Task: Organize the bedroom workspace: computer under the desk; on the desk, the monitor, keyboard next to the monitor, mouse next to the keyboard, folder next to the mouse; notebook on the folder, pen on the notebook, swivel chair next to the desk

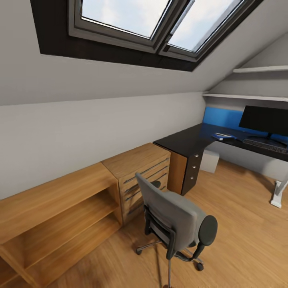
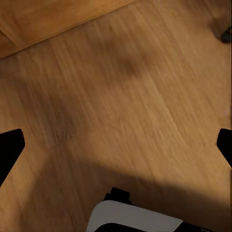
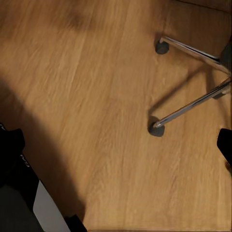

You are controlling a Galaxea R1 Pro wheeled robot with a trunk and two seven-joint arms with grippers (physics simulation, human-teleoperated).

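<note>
The grey swivel chair (image 1: 176,222) stands on the wood floor with its back to me, so its seat is partly hidden. Beyond it is the black desk (image 1: 188,140), with the black monitor (image 1: 265,120) and the keyboard (image 1: 266,144) at its far right. A flat blue item (image 1: 222,136) lies left of the keyboard; I cannot tell what it is. A pale box, likely the computer (image 1: 209,161), sits under the desk. My left gripper (image 2: 116,145) hangs open over bare floor. My right gripper (image 3: 118,145) is open above the chair's base legs (image 3: 186,108) and casters.
A wooden drawer unit (image 1: 140,176) and a low open wooden shelf (image 1: 52,216) line the left wall under the sloped ceiling and skylight. The desk's dark drawer pedestal (image 1: 192,170) stands behind the chair. Wood floor stretches right of the chair.
</note>
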